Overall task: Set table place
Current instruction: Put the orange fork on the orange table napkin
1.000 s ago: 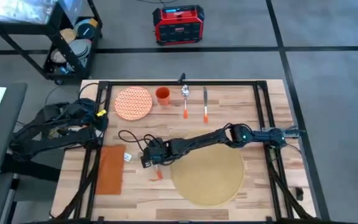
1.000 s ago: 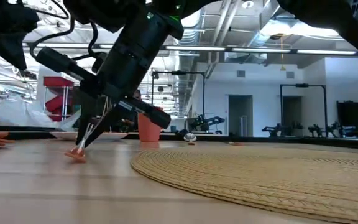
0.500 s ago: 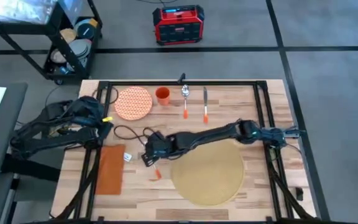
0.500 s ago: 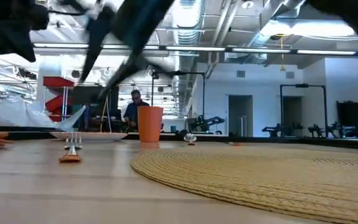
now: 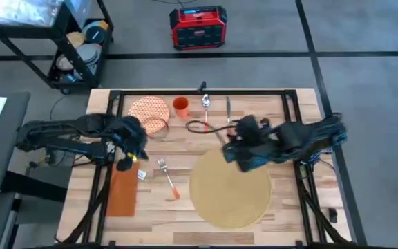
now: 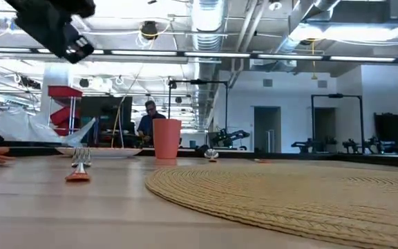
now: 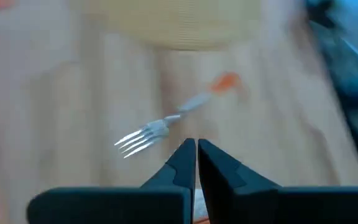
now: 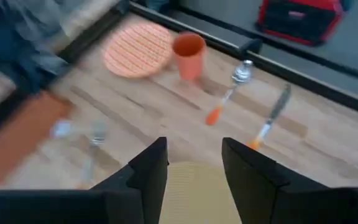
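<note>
From above, the table (image 5: 292,117) carries the round tan placemat (image 5: 232,192) at its near centre-right, with a fork (image 5: 167,176) lying just left of it, an orange napkin (image 5: 123,188) further left, and a patterned plate (image 5: 148,112), orange cup (image 5: 181,106), spoon (image 5: 206,111) and knife (image 5: 228,115) in a row along the far edge. The right gripper (image 5: 231,149) hovers over the placemat's far rim; the left gripper (image 5: 131,153) hangs between napkin and plate. At table height the placemat (image 6: 289,197) shows as a thin coiled weave lying flat, so it likely handles light, limp and grippy, best pinched at its rim and slid. The fork (image 6: 80,164) looks stiff, light and slick on its metal tines, so its orange handle seems the surer hold. In the left wrist view the left gripper (image 7: 196,148) has its fingers pressed together, empty, above the fork (image 7: 173,118). In the right wrist view the right gripper (image 8: 194,163) stands spread apart, holding nothing, over the placemat (image 8: 197,193).
</note>
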